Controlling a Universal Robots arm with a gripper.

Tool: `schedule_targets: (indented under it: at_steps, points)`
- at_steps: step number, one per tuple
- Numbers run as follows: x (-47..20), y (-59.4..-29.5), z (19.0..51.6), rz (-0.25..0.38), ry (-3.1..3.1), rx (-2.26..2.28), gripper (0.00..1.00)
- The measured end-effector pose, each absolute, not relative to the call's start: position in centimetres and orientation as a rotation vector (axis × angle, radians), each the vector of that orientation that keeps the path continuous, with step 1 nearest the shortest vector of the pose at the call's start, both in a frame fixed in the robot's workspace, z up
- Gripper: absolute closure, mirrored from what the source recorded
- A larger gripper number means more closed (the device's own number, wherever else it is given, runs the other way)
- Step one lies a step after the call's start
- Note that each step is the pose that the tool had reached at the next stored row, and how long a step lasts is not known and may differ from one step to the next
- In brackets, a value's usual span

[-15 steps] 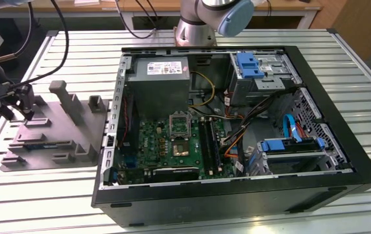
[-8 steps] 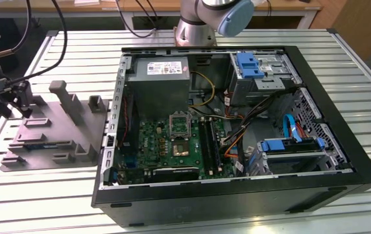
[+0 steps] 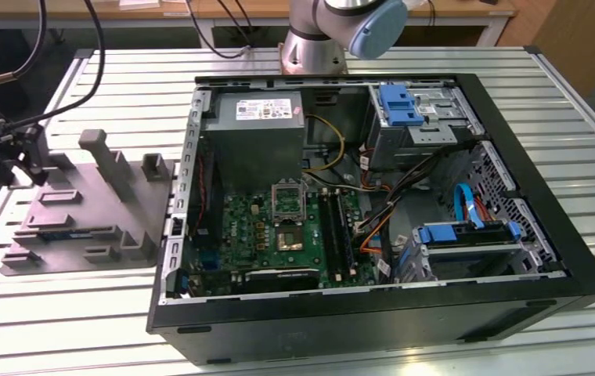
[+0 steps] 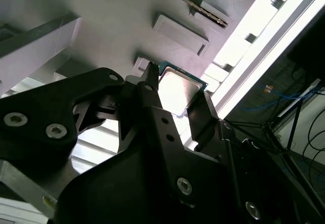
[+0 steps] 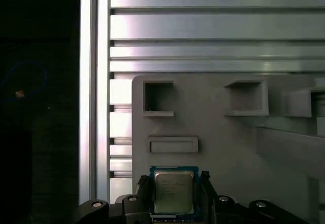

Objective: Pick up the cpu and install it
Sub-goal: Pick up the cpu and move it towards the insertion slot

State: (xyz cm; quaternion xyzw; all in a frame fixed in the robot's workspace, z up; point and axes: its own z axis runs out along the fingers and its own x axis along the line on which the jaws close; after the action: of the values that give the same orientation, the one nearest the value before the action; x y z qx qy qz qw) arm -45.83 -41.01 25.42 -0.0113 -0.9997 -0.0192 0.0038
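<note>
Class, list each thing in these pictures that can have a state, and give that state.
cpu: gripped on two opposite edges, over the grey tray.
gripper: shut on the cpu.
grey tray: the two square pockets beyond the cpu are empty.
computer case: lying on its side, open, motherboard showing.

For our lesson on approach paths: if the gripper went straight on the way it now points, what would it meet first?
The grey tray, right behind the cpu held at the tip of the gripper in both wrist views. Whether there is any gap between cpu and tray is unclear.
</note>
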Motion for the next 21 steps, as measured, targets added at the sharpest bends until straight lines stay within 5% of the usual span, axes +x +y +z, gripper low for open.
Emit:
schedule_targets:
  at_steps: [21]
  points:
    - [-45.84,-41.0,26.45,-0.06,-3.133,-0.035,0.53]
